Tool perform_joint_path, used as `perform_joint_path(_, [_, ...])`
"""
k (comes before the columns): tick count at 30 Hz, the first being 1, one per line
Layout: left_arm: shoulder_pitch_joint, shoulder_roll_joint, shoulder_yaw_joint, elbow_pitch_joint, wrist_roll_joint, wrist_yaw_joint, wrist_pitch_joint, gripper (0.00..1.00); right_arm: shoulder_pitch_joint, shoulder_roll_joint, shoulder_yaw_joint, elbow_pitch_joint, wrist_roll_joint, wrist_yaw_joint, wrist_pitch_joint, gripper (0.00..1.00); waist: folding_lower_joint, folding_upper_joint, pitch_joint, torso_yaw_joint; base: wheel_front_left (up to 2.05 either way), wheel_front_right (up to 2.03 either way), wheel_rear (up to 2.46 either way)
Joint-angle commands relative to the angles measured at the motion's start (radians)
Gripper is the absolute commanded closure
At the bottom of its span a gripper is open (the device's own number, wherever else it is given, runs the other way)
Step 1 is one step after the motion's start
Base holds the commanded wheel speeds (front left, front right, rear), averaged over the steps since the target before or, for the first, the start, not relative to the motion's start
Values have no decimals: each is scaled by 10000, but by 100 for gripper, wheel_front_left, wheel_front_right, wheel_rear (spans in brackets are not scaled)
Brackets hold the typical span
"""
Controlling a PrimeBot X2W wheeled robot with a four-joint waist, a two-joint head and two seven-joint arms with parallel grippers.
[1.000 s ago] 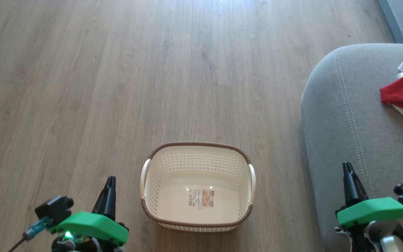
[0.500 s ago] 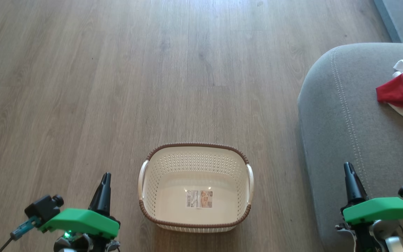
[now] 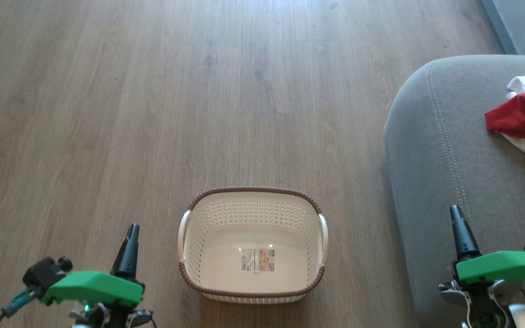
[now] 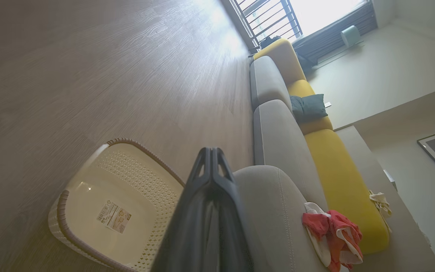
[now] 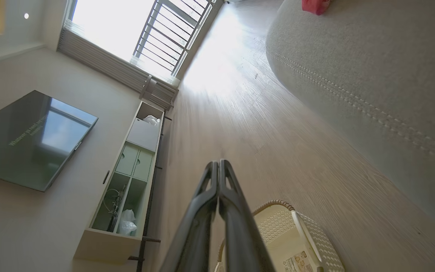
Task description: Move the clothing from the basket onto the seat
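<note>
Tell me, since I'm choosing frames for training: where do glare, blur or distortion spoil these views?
Head view: sharp and even, small glints inside the cream perforated plastic basket. Left wrist view: barred window blown out, shut left gripper soft up close. Right wrist view: that window's glare washes out the wood-plank floor; wide-angle lens tilts the room.

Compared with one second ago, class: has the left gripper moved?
Yes, slightly. The left gripper has drifted left, widening its gap from the basket, even allowing for the view's own shift.

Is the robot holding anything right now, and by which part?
Nothing is held. The left gripper and right gripper are both shut and empty; the clothing lies on the seat.
</note>
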Motion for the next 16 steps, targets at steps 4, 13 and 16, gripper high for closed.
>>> perform_joint_path(4, [-637, 131, 367, -241, -672, -164, 147, 100, -495, 51, 46, -378, 636, -1, 187, 100, -1, 0, -12, -38, 0, 0, 0])
perform_joint_path(13, [-703, 129, 563, -210, -1585, -298, 381, 100, -543, 63, -5, -399, 1491, -1, 422, 100, -1, 0, -31, -105, 0, 0, 0])
perform_joint_path(16, [-727, 127, 637, -198, -1923, -347, 469, 100, -561, 67, -24, -407, 1808, -1, 510, 100, -1, 0, -38, -129, 0, 0, 0])
